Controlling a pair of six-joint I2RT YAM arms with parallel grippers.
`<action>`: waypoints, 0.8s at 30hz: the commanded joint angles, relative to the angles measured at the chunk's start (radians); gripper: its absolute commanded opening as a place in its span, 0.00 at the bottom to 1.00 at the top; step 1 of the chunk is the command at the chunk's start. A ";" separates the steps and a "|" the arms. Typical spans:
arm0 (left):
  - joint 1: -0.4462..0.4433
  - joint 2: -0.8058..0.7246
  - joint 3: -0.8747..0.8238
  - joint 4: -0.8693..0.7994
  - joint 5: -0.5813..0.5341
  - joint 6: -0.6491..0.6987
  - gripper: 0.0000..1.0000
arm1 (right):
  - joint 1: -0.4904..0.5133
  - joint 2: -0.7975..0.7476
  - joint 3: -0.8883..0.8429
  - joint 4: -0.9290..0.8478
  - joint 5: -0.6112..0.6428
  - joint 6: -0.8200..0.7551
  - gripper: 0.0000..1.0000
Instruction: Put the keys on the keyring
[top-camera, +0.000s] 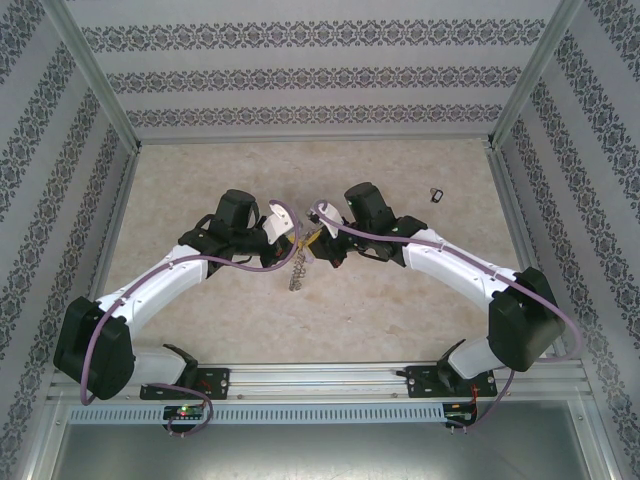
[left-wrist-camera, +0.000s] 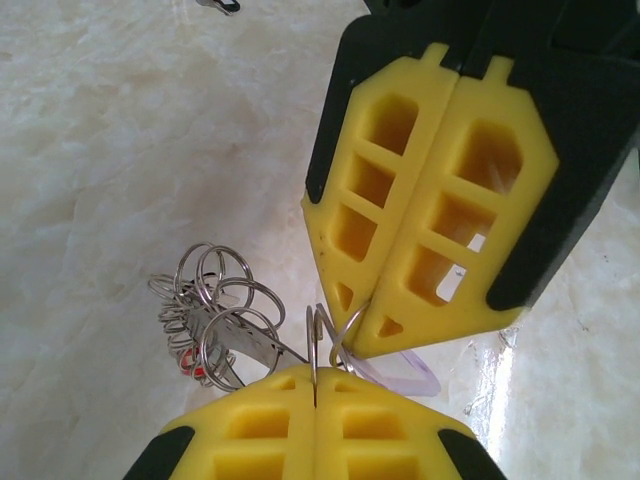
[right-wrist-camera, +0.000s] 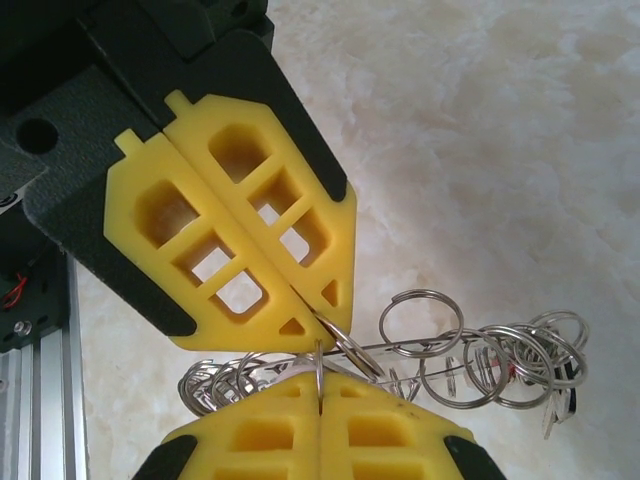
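Both arms meet at the centre of the top view, fingertips almost touching above the desk (top-camera: 200, 170). The left gripper (left-wrist-camera: 315, 378) is closed, pinching a thin wire loop of the keyring (left-wrist-camera: 215, 320) in its seam. The right gripper (right-wrist-camera: 318, 385) is also closed, nipping a neighbouring loop at its tip. The rest of the keyring, a silvery bunch of small rings and keys strung on wire, hangs just below and beside the fingertips. In the left wrist view it lies lower left, with a red bit (left-wrist-camera: 193, 370) at its bottom edge. A single key (top-camera: 436, 194) lies on the desk, upper right, well apart.
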 joint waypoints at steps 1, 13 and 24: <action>-0.024 -0.031 0.015 0.006 0.053 0.030 0.00 | -0.012 0.005 0.037 0.035 -0.016 0.024 0.00; -0.023 -0.050 -0.006 0.065 0.087 0.044 0.00 | -0.027 0.027 0.049 0.036 -0.039 0.054 0.00; -0.028 -0.029 0.053 -0.048 0.107 0.105 0.00 | -0.011 0.005 0.062 0.005 -0.039 0.013 0.00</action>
